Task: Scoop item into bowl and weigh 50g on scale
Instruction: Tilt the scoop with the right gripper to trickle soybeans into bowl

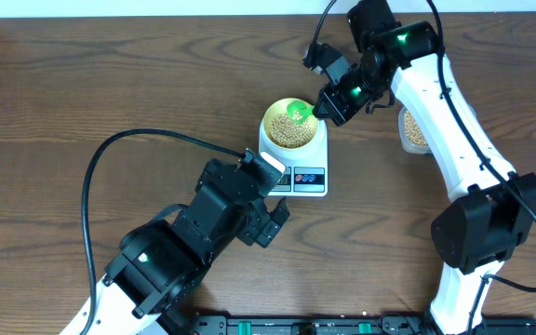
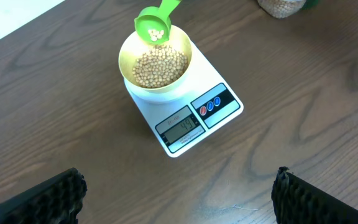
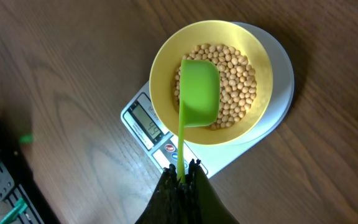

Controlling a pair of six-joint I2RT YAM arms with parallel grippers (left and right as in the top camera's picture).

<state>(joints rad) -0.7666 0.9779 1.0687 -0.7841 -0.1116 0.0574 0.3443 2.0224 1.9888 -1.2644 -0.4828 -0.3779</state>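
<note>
Just above beans (image 3: 238, 81) in bowl (image 3: 261, 117), scoop (image 3: 199, 93) pinched by right gripper (image 3: 182, 168), left gripper (image 2: 179, 194) spread

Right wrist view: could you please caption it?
Green plastic scoop held over small tan beans in a round pale yellow bowl on a white scale.

Bright, even light, soft faint shadows on the tabletop (image 1: 110, 74). Left wrist view blows out white at 10 o'clock; right gripper (image 3: 183, 171) at 6 o'clock is dark, blurred.
</note>
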